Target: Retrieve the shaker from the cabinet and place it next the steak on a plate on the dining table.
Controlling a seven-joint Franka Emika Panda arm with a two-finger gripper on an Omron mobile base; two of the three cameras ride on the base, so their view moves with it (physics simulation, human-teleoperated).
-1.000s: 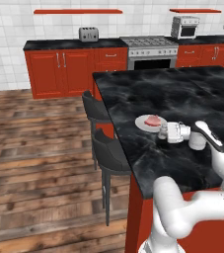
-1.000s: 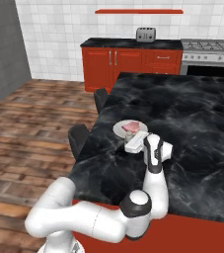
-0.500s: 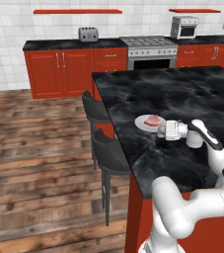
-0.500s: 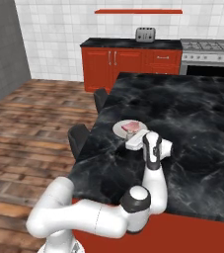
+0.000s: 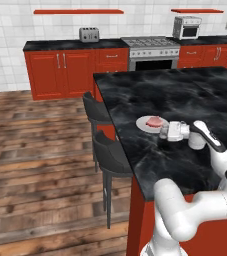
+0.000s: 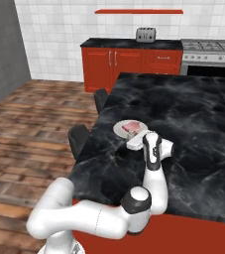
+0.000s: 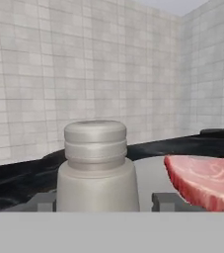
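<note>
Shaker [image 7: 95, 168] stands mid-frame beside the steak [image 7: 207, 180]; gripper [image 5: 166, 132] jaws stand released either side. Placing looks done; next, back away without tipping it.

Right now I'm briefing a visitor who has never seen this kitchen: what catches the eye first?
The white arm reaching low across the black marble dining table, its gripper at the white plate. Up close, the grey shaker stands upright between the fingertips, beside the pink steak.

I see white tiled walls [image 5: 15, 45], a wood plank floor [image 5: 35, 165], red base cabinets [image 5: 60, 67], and two dark stools [image 5: 105, 150]
</note>
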